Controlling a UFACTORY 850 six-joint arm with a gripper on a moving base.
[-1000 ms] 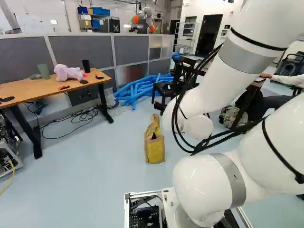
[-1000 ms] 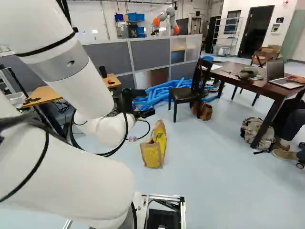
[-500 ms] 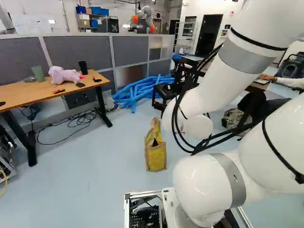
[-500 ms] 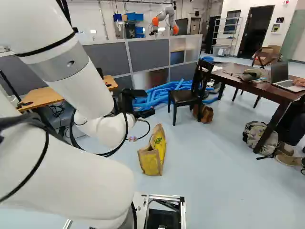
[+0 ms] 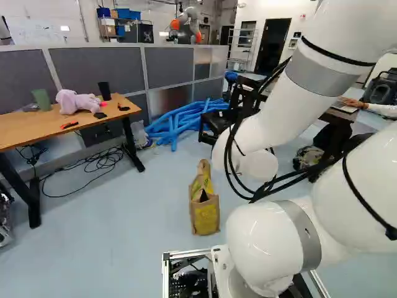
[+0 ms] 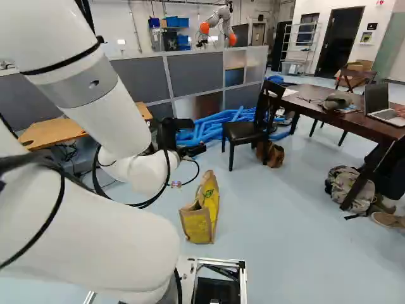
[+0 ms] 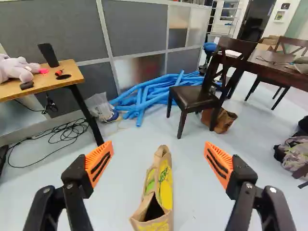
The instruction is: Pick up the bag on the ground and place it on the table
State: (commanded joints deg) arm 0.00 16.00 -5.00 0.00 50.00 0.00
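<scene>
The gripper (image 6: 180, 142) shows in the right base view as a dark shape beyond the white wrist, raised above the floor. In the wrist view the gripper (image 7: 159, 163) stands wide open, orange pads apart, nothing between them. A yellow and brown bag (image 5: 205, 208) stands upright on the floor; the same bag (image 6: 204, 212) is below the gripper in the right base view. Seen from the wrist, the bag (image 7: 165, 187) lies beyond and between the lines of the two fingers, untouched. The wooden-topped table (image 5: 37, 131) is at the left of the left base view.
On the wooden table are a pink plush toy (image 5: 75, 101) and dark cups. Cables (image 5: 93, 162) lie beside its leg. Blue tubes (image 6: 218, 121), a dark chair (image 6: 247, 132), a dark table (image 6: 329, 113) and a backpack (image 6: 349, 189) stand farther ahead. Another robot (image 6: 218, 26) is behind the partition.
The base has moved forward, so the bag appears nearer and lower in both base views, and the wooden table has shifted. The arm keeps its pose over its lowest joint.
</scene>
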